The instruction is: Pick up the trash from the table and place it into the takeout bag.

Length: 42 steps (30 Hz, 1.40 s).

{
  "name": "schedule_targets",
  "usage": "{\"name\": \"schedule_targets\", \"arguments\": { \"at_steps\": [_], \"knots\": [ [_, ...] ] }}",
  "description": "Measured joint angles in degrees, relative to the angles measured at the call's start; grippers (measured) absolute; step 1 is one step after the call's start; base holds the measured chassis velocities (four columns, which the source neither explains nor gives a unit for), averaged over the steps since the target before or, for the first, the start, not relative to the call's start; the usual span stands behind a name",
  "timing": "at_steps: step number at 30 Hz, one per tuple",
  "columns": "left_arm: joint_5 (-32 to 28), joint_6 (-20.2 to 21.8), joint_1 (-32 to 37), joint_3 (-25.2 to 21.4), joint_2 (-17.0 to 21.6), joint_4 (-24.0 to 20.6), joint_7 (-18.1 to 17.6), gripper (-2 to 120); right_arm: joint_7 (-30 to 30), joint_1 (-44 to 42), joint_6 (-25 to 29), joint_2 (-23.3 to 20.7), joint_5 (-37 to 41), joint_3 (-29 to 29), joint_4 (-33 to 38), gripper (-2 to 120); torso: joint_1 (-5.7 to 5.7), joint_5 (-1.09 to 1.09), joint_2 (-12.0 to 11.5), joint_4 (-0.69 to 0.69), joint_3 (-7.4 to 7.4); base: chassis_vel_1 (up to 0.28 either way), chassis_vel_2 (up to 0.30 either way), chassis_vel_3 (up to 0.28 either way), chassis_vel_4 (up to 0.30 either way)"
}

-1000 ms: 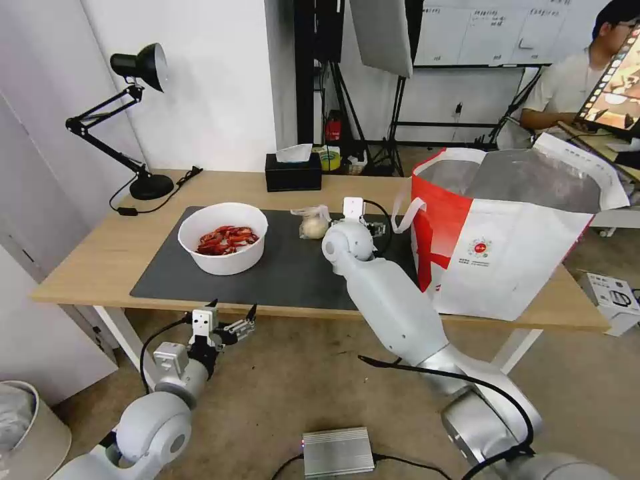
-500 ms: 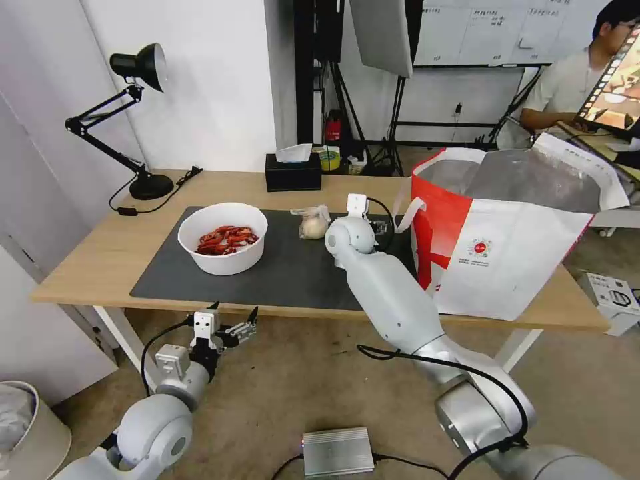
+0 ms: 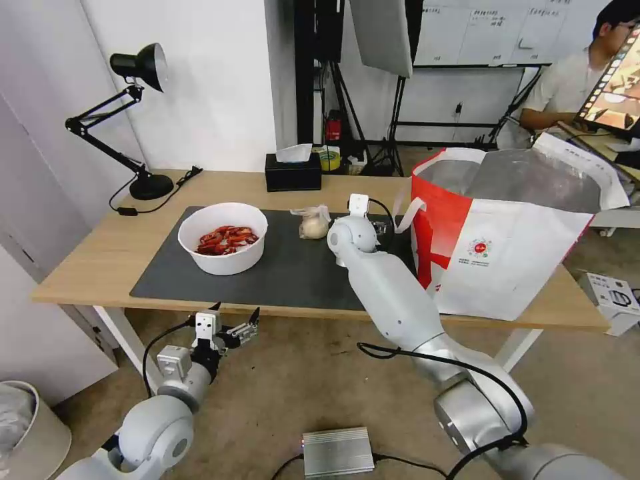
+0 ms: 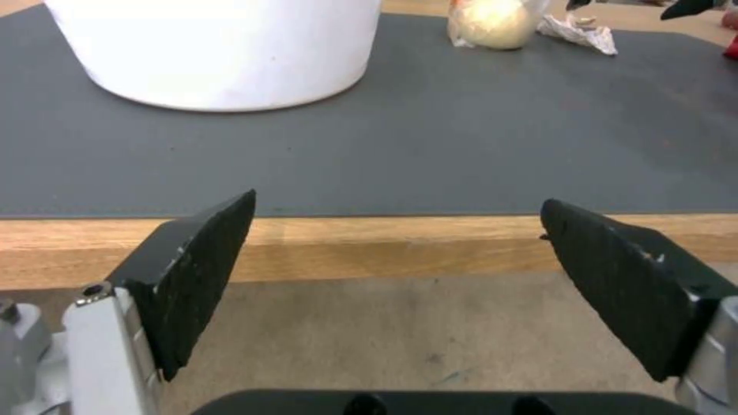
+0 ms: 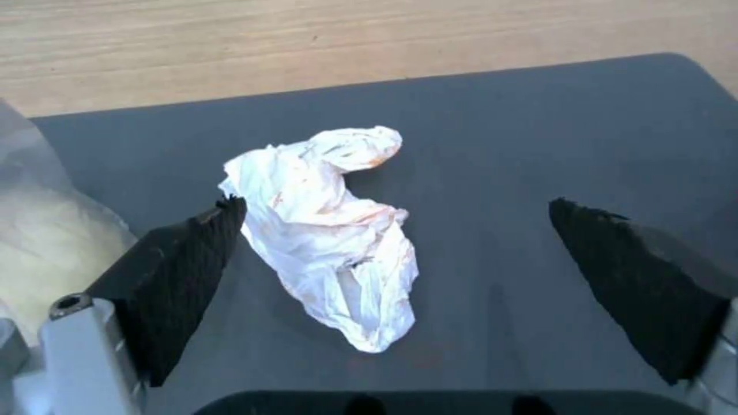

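The crumpled white tissue [image 5: 331, 230], stained orange, lies on the dark grey mat [image 5: 538, 144]. My right gripper [image 5: 392, 204] hovers open just over it, one finger on each side. On the table [image 3: 100, 260], the small knotted clear bag [image 3: 313, 225] sits beside my right wrist, and the white bowl of red shells [image 3: 225, 238] stands farther left on the mat [image 3: 287, 273]. The white-and-red takeout bag [image 3: 513, 233] stands open at the table's right end. My left gripper [image 3: 233, 327] hangs open below the table's front edge, facing the bowl [image 4: 223, 52].
A black tissue box [image 3: 293, 173] and a black desk lamp [image 3: 137, 120] stand along the table's far side. A grey metal box [image 3: 338, 451] lies on the floor in front of me. A white bin [image 3: 27, 427] stands at the lower left.
My right arm has reached slightly farther over the mat toward the tissue. My left gripper has barely moved below the table edge.
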Motion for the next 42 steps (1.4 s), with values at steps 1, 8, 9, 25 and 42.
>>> {"name": "schedule_targets", "arguments": {
  "at_steps": [1,8,9,25,42],
  "knots": [
    [0.0,0.0,0.0,0.0,0.0,0.0,0.0,100,0.0,0.0,0.0,0.0,0.2,0.1,-0.1,100,0.00,0.00,0.0,0.00,0.00,0.000,0.000,0.000,0.000],
    [0.1,0.0,0.0,0.0,-0.2,0.1,0.0,100,-0.1,-0.1,-0.2,0.0,0.8,0.3,-0.3,100,0.00,0.00,0.0,0.00,0.00,0.000,0.000,0.000,0.000],
    [0.1,0.0,0.0,0.0,-0.2,0.1,0.0,100,-0.1,-0.1,-0.2,0.0,0.8,0.3,-0.3,100,0.00,0.00,0.0,0.00,0.00,0.000,0.000,0.000,0.000],
    [0.7,0.0,0.3,0.1,-0.8,0.1,0.0,100,-6.9,-0.2,1.5,-0.1,-0.6,1.9,-2.2,100,0.00,0.00,0.0,0.00,0.00,0.000,0.000,0.000,0.000],
    [0.8,0.0,0.5,0.1,-0.8,-0.4,0.0,100,-11.4,0.3,1.8,-0.1,-1.8,3.3,-4.4,100,0.00,0.00,0.0,0.00,0.00,0.000,0.000,0.000,0.000]
  ]
}}
